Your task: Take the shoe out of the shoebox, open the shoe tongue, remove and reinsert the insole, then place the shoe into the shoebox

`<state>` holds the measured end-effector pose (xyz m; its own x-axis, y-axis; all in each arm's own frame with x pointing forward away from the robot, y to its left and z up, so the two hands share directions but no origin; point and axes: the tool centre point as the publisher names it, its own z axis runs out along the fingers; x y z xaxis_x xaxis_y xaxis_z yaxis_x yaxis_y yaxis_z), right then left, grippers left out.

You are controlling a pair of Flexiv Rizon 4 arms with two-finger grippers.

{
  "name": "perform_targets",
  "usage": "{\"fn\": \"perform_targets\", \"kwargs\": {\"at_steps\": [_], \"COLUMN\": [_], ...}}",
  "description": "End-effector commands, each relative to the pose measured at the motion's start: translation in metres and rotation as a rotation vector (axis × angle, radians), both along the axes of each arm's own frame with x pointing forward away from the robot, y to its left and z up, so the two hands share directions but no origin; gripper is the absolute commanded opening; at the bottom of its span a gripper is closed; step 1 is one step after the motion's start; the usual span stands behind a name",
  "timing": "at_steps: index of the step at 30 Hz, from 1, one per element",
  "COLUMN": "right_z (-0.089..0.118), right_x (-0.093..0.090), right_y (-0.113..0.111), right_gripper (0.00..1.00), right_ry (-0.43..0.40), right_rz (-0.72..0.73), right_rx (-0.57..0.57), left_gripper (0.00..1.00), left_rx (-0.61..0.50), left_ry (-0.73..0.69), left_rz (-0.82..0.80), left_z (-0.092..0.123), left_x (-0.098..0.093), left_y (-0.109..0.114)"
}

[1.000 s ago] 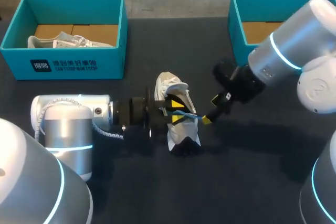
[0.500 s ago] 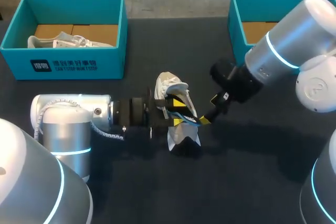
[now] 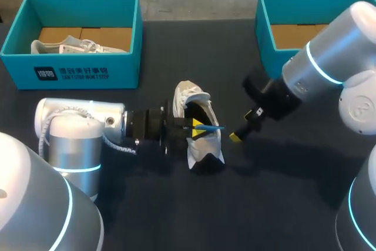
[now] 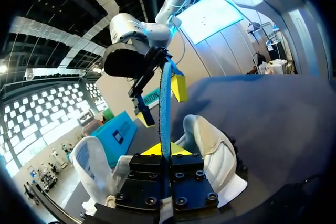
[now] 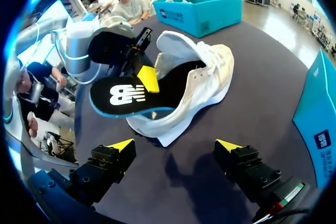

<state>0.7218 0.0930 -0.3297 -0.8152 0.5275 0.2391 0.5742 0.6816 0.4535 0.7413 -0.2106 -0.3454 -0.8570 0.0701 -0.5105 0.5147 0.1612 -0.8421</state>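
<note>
A white shoe [image 3: 198, 148] stands on its sole mid-table, opening facing up. My left gripper [image 3: 198, 126] reaches in from the left and is shut on the insole [image 3: 210, 127], black on top with a blue edge, which sticks out of the shoe's opening. In the left wrist view the insole [image 4: 165, 103] stands edge-on between the closed yellow tips of the left gripper [image 4: 161, 150]. My right gripper [image 3: 238, 136] hangs open just right of the shoe, touching nothing. In the right wrist view the insole [image 5: 128, 98] and the shoe [image 5: 199, 85] lie ahead of the right gripper [image 5: 175, 145].
A teal shoebox [image 3: 76, 73] at the back left holds a second white shoe [image 3: 70, 45]. Another teal shoebox [image 3: 267, 27] stands at the back right, behind my right arm. Dark tabletop lies bare in front of the shoe.
My left gripper has closed onto the insole. My right gripper has drawn back to the right, away from the insole's tip, still open.
</note>
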Motion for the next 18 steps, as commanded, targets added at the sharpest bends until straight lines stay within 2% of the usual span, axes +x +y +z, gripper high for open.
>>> {"fn": "perform_targets", "kwargs": {"at_steps": [1,6,11,12,13,14,18], "right_z": [-0.001,-0.002,-0.002,-0.002,-0.002,-0.002,-0.002], "right_x": [-0.007,-0.008,-0.008,-0.008,-0.008,-0.008,-0.008], "right_y": [-0.006,-0.007,-0.008,-0.008,-0.008,-0.008,-0.008], "right_gripper": [1.00,1.00,1.00,1.00,1.00,1.00,1.00], "right_ry": [-0.004,0.002,0.003,0.003,0.002,0.002,0.004], "right_rz": [-0.012,-0.020,-0.026,-0.026,-0.027,-0.027,-0.028], "right_rx": [0.006,0.007,0.005,0.006,0.005,0.006,0.004], "left_gripper": [0.00,0.00,0.00,0.13,0.38,0.47,0.47], "left_rx": [0.020,0.070,0.058,0.051,0.034,0.022,-0.008], "left_ry": [-0.017,-0.057,-0.044,-0.044,-0.032,-0.027,-0.039], "left_rz": [0.003,0.005,0.017,0.022,0.029,0.032,0.028], "left_z": [-0.005,-0.010,-0.007,-0.004,-0.001,0.002,0.012], "left_x": [0.006,0.013,0.015,0.014,0.014,0.014,0.010], "left_y": [-0.004,-0.002,-0.001,-0.001,0.000,0.001,0.001]}}
